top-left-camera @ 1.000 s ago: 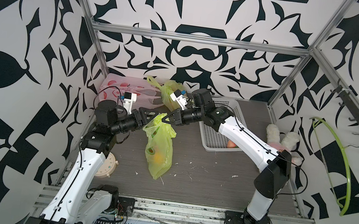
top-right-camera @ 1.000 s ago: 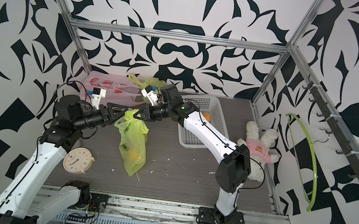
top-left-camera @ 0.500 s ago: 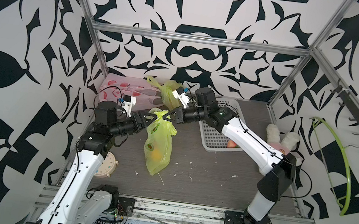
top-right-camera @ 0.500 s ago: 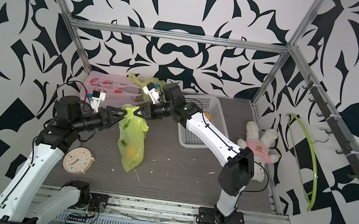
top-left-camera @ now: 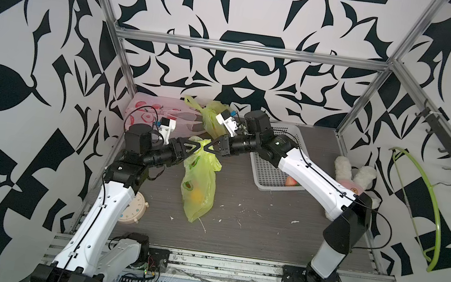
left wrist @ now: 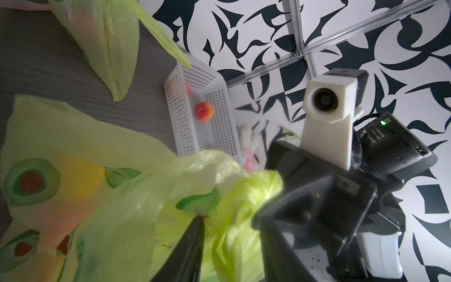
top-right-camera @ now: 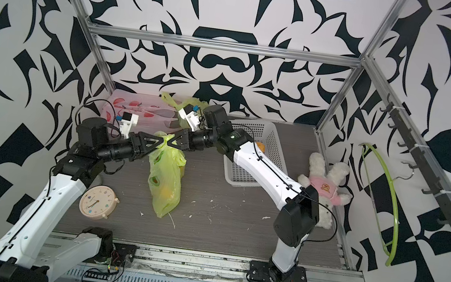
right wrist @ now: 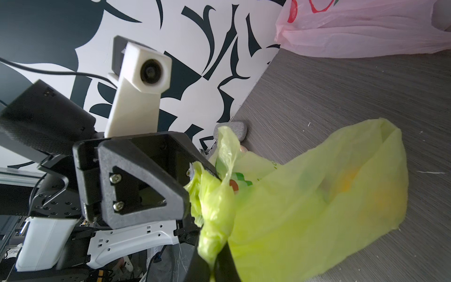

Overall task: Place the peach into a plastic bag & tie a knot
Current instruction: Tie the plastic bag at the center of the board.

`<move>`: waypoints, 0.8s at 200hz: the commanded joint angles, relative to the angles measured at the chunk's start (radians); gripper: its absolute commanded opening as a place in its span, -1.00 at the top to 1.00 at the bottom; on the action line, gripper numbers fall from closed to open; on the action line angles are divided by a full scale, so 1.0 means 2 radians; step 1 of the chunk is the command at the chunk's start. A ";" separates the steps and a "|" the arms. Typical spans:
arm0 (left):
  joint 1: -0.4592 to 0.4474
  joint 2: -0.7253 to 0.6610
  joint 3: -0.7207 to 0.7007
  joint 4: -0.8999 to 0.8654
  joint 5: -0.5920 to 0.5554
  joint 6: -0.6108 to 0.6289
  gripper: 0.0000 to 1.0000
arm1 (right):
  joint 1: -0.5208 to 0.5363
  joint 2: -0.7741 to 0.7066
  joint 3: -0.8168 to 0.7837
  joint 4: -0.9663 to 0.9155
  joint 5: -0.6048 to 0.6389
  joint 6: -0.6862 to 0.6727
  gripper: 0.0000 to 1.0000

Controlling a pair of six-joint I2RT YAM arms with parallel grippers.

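The desk (top-left-camera: 266, 228) carries the plastic bag (top-left-camera: 198, 186) at its middle. The bag hangs by its neck, with its bottom toward six o'clock. The right claw (top-left-camera: 211, 148), at three o'clock of the neck, is clamped on bunched plastic. The left claw (top-left-camera: 197, 150), at nine o'clock, sits against the other side, but I cannot tell if it has bitten. The peach (top-left-camera: 195, 195) lies low inside the bag. To knot well, pinch both sides firmly, hold the neck taut, then cross them.
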 commanded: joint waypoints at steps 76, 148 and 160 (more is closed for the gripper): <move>-0.009 0.014 -0.005 0.009 -0.010 0.010 1.00 | 0.003 -0.029 0.005 -0.019 0.004 -0.026 0.71; -0.008 0.016 -0.023 0.076 0.017 -0.026 1.00 | -0.044 -0.147 -0.176 0.098 -0.026 0.037 -0.05; -0.009 0.014 -0.027 0.091 0.020 -0.039 1.00 | -0.044 -0.154 -0.201 0.127 -0.043 0.053 -0.09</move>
